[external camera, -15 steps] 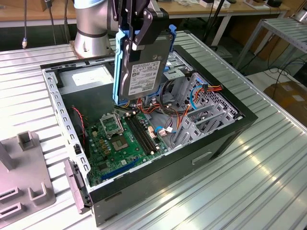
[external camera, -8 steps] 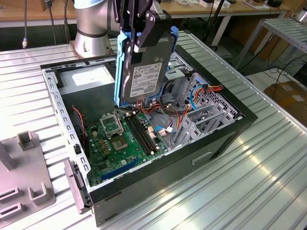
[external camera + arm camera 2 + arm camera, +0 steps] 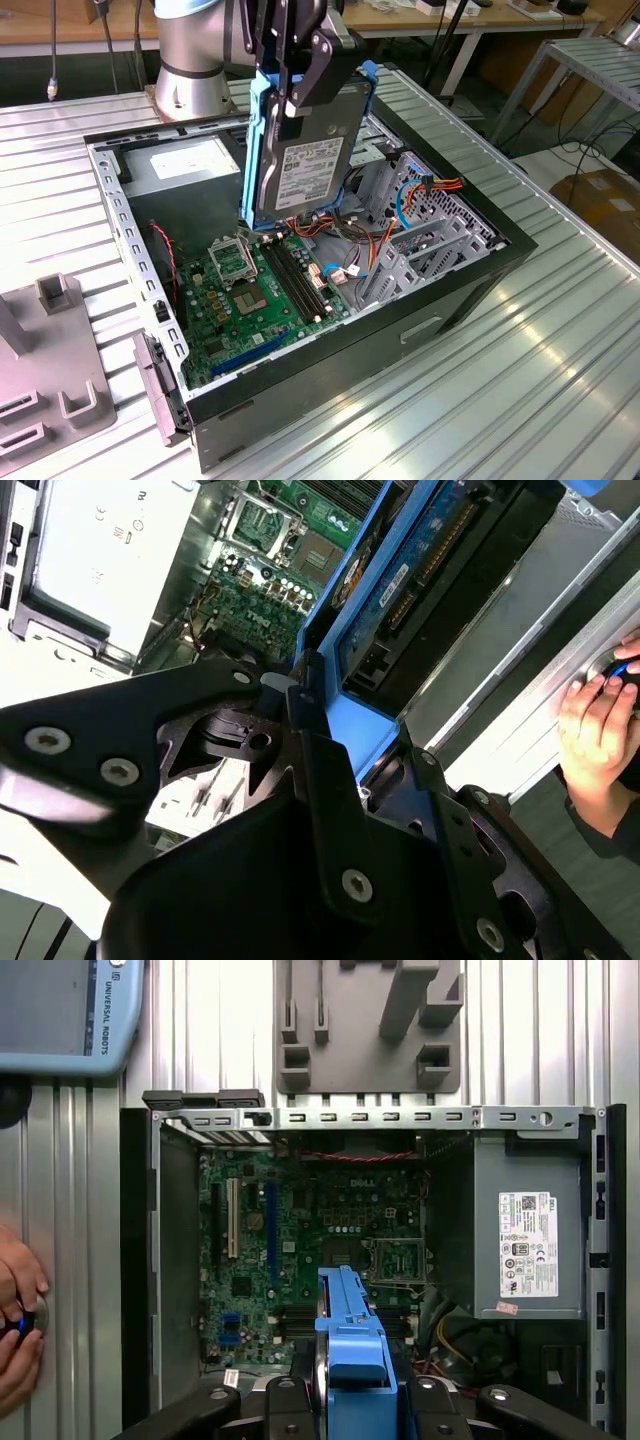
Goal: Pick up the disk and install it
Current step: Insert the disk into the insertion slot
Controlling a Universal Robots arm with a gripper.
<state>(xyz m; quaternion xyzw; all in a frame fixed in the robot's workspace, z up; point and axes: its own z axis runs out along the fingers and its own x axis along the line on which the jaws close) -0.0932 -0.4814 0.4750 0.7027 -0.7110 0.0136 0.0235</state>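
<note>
The disk (image 3: 310, 160), a grey hard drive with a white label and a blue plastic frame, hangs upright on its edge above the open computer case (image 3: 130, 230). My gripper (image 3: 300, 70) is shut on its upper end, with a black finger (image 3: 318, 70) lying across the labelled face. Below the disk lies the green motherboard (image 3: 250, 300). In the second wrist view the disk (image 3: 400, 590) runs away from my gripper (image 3: 335, 730) with its circuit-board side showing. The first wrist view looks down along the disk's blue frame (image 3: 350, 1335), held in my gripper (image 3: 355, 1405) over the case.
A grey power supply (image 3: 185, 165) with a white sticker sits in the case's far corner. A metal drive cage (image 3: 430, 230) with loose cables is at the exterior view's right. A grey fixture (image 3: 50, 370) lies on the ribbed table. A person's hand (image 3: 15, 1330) rests beside the case, near a pendant (image 3: 60, 1010).
</note>
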